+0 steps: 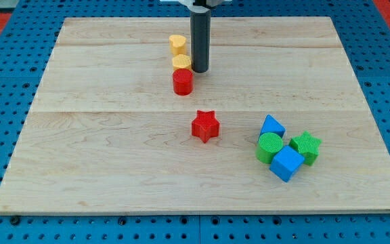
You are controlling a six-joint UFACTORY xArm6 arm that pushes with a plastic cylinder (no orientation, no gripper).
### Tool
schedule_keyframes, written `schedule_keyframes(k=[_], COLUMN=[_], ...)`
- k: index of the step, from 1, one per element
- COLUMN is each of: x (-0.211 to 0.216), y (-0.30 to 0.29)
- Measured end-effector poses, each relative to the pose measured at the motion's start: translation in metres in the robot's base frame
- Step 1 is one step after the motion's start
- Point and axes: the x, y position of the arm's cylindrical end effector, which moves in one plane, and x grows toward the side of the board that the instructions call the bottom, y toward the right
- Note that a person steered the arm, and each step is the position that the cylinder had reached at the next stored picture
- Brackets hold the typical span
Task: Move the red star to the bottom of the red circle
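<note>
resting on the wooden board [114, 169] near the view's top, my tip [200, 70] is a bare rod end, holding nothing, just right of a yellow block [181, 63] and up-right of the red circle [183, 81]. a second yellow block [177, 44] sits above. red star [206, 126] lies below the circle, slightly right, apart from it. lower right cluster: blue triangle [272, 126], green circle [270, 147], blue cube [287, 163], green star [307, 146].

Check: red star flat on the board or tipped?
Flat. The red star shows its whole top face and rests on the board, touching no other block.
</note>
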Motion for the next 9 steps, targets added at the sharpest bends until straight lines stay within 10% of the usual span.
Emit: schedule_keyframes(k=[5, 7, 9], x=[0.1, 0.168, 0.11], y=[0.105, 0.052, -0.011])
